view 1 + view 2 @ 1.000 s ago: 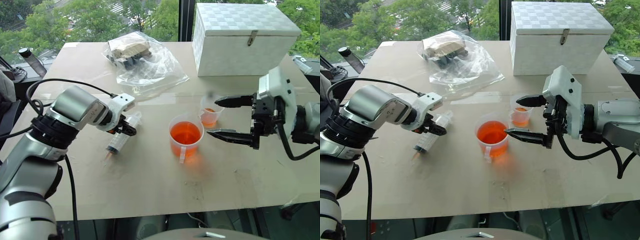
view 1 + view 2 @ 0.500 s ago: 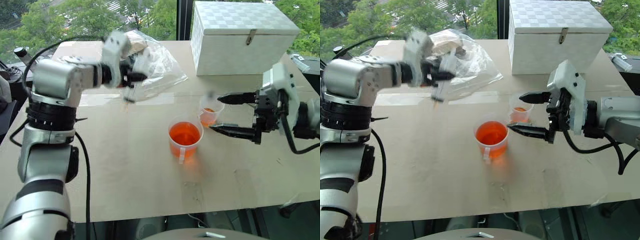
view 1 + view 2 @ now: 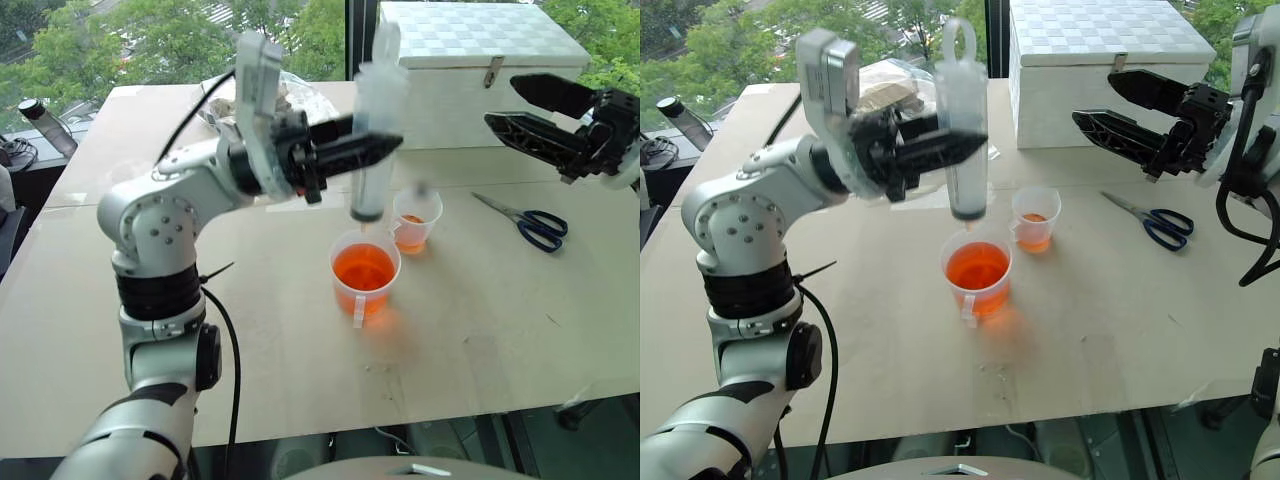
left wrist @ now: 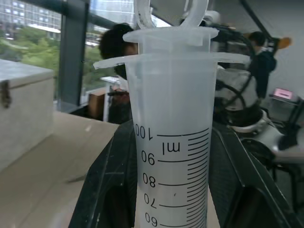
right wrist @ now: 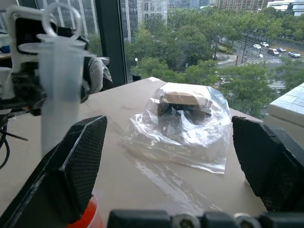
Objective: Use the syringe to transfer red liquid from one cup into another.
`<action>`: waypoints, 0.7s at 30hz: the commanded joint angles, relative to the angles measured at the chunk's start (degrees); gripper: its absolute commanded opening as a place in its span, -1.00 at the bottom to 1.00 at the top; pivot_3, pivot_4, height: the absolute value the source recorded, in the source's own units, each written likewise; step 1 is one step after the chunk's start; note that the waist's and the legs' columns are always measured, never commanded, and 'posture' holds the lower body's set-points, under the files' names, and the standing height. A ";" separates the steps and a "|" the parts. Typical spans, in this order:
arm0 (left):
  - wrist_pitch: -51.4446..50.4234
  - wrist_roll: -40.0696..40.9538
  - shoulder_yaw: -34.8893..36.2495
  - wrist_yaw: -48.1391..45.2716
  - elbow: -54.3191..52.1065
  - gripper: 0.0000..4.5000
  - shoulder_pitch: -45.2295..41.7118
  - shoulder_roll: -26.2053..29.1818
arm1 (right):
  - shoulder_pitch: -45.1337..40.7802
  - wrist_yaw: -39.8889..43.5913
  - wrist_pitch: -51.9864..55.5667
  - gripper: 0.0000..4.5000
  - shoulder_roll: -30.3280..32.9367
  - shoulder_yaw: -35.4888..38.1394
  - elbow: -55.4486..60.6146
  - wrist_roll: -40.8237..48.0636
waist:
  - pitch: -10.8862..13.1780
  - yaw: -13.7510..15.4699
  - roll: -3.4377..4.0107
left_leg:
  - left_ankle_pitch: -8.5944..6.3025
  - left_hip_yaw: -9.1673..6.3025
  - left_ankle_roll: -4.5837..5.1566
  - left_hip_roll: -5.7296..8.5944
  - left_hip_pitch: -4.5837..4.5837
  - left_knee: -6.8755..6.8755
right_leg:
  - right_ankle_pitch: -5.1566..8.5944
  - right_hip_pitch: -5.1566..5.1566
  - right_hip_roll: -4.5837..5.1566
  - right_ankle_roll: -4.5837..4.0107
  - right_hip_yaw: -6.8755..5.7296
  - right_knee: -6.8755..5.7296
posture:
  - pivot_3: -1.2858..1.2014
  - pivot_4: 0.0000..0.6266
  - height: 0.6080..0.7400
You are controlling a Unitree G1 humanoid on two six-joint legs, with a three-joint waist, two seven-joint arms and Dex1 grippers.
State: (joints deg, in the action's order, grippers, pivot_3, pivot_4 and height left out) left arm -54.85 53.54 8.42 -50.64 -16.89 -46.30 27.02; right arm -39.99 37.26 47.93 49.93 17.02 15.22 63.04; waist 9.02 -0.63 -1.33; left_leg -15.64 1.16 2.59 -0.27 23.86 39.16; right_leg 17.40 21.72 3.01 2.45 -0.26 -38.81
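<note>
My left gripper (image 3: 385,146) is shut on the syringe (image 3: 374,140), gripping the clear barrel from both sides. The syringe stands upright with its nozzle pointing down, a little above the wide cup (image 3: 365,272) of red liquid (image 3: 364,266). In the left wrist view the syringe (image 4: 171,142) sits between my black fingers (image 4: 107,190), with its plunger pushed fully in. The smaller cup (image 3: 415,222) stands just right of the wide one and holds a little orange liquid at the bottom. My right gripper (image 3: 502,100) hangs open, high at the right, clear of both cups.
Blue-handled scissors (image 3: 530,222) lie on the table right of the cups. A white box (image 3: 470,60) stands at the back right. A clear plastic bag (image 5: 183,128) with dark items lies at the back left. A bottle (image 3: 40,125) stands off the table's left edge.
My left gripper lifted the syringe off the table, swung it right and turned it upright over the wide cup. My right gripper rose and drew away from the smaller cup, uncovering the scissors.
</note>
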 commanded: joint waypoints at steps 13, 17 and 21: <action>20.88 -13.38 -9.55 -9.69 -0.48 -0.39 7.87 1.50 | -3.56 -4.20 5.77 1.00 -2.25 -2.16 8.79 9.00 | -0.01 0.08 0.02 | -0.01 0.00 0.02 0.01 -0.01 0.00 | 0.00 -0.01 -0.01 0.00 0.00 0.02 | 0.03 -0.52 1.00; 22.14 -14.43 -9.93 -9.21 -0.40 -0.39 9.67 1.14 | -3.42 -4.53 5.53 1.00 -3.06 -5.28 9.91 5.82 | -0.01 0.09 0.02 | -0.02 -0.01 0.03 0.01 -0.01 0.00 | 0.00 -0.02 0.00 0.00 0.00 0.04 | 0.03 -0.52 1.00; 24.10 -15.58 -10.60 -9.00 -0.49 -0.39 11.63 0.54 | -3.21 -3.07 3.78 1.00 -3.82 -7.95 10.25 1.58 | -0.01 0.14 0.02 | -0.02 -0.01 0.04 0.01 -0.01 0.00 | 0.00 -0.02 0.00 0.00 -0.01 0.04 | 0.03 -0.52 1.00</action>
State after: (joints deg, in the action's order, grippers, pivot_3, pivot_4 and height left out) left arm -32.83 38.30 -2.36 -59.71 -16.44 -35.03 27.77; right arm -42.47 33.49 53.38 46.16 8.72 23.99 65.71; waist 9.01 -0.50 -1.31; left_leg -15.66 1.15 2.63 -0.26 23.85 39.16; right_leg 17.40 21.71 3.02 2.45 -0.27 -38.77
